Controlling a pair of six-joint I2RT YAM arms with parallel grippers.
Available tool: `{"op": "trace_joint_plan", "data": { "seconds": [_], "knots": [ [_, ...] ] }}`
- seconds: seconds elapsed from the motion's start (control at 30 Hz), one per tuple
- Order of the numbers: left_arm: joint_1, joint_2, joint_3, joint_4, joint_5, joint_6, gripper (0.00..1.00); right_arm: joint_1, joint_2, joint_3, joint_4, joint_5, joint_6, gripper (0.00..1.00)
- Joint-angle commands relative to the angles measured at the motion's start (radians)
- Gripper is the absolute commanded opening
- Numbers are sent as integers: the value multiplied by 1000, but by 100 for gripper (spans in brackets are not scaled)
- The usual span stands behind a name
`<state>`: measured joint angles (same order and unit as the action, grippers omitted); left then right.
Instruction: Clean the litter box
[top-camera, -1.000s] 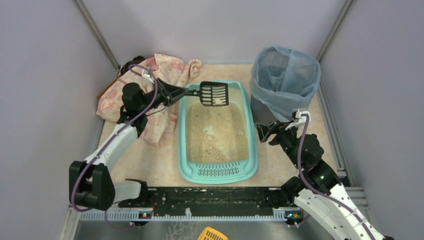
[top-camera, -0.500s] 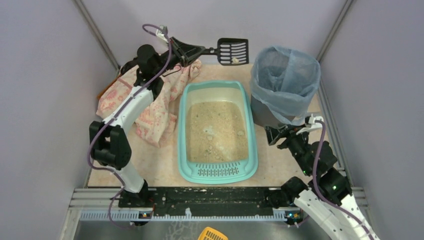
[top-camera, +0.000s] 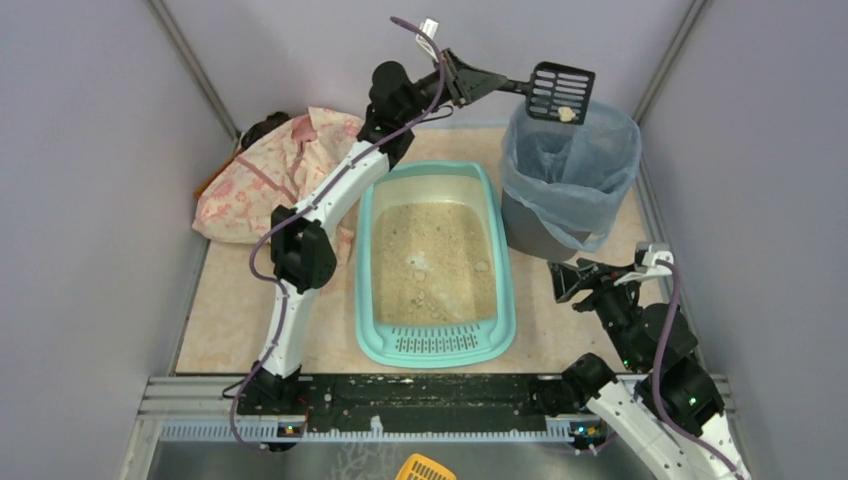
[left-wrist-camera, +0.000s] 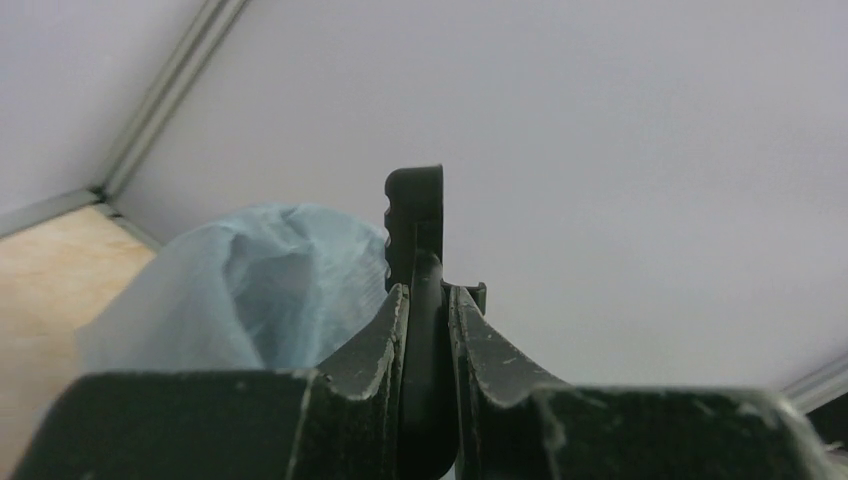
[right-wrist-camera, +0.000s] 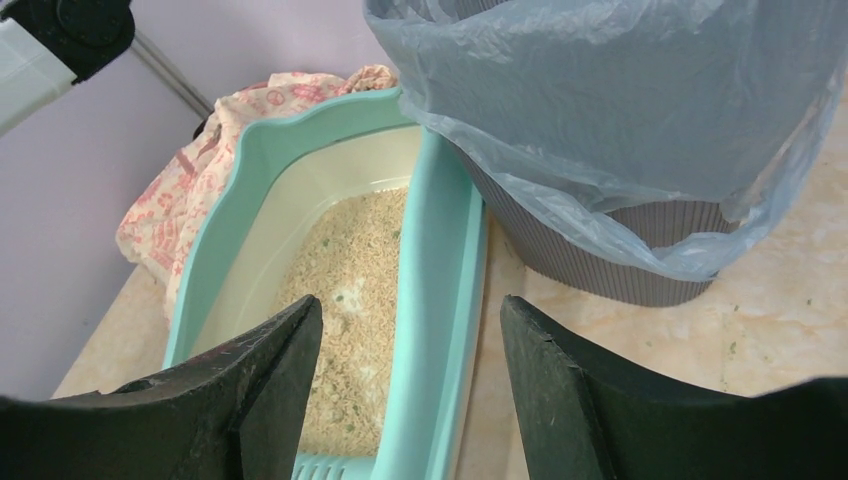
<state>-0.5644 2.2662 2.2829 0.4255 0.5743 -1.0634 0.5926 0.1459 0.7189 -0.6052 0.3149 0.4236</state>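
Observation:
The turquoise litter box (top-camera: 364, 270) sits mid-table with beige litter and a few clumps inside; its rim also shows in the right wrist view (right-wrist-camera: 445, 270). My left gripper (top-camera: 478, 80) is raised high at the back, shut on the handle of a black slotted scoop (top-camera: 560, 92). The scoop head carries a pale clump and hangs over the rim of the grey bin with a blue bag (top-camera: 567, 170). In the left wrist view the fingers clamp the scoop handle (left-wrist-camera: 427, 330) edge-on. My right gripper (top-camera: 562, 280) is open and empty, right of the box.
A pink patterned cloth (top-camera: 262, 180) lies left of the box. Grey walls close in on the left, back and right. A yellow scoop (top-camera: 424, 468) lies at the near edge, below the arm bases.
My left arm has swung up and to the right, carrying the scoop from over the box's far end to over the bin. My right gripper has drawn back slightly to the right.

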Motion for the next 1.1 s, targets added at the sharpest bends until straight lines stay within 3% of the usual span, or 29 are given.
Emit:
{"op": "trace_joint_plan", "data": {
  "seconds": [0.0, 0.2, 0.37, 0.47, 0.6, 0.9, 0.97, 1.07],
  "knots": [
    [11, -8, -38, 57, 26, 356, 0, -4, -27, 49, -29, 41, -2, 66],
    [-34, -73, -168, 84, 107, 738, 0, -4, -28, 16, -16, 32, 2, 66],
    [-157, -166, -215, -110, 42, 1143, 0, -4, -25, -12, 7, 15, 16, 66],
    [-229, -212, -228, -211, -5, 1292, 0, -4, -20, -26, 15, 10, 20, 66],
    [-253, -274, -302, -153, -14, 1291, 0, -4, -12, -47, 32, -5, 26, 66],
    [-252, -315, -310, -113, -84, 1285, 0, -4, -6, -61, 48, -20, 35, 66],
    [-242, -331, -326, -81, -129, 1227, 0, -4, -4, -61, 49, -20, 32, 65],
    [-197, -401, -409, 40, -152, 1025, 0, -4, 3, -65, 53, -20, 32, 66]
  ]
}}
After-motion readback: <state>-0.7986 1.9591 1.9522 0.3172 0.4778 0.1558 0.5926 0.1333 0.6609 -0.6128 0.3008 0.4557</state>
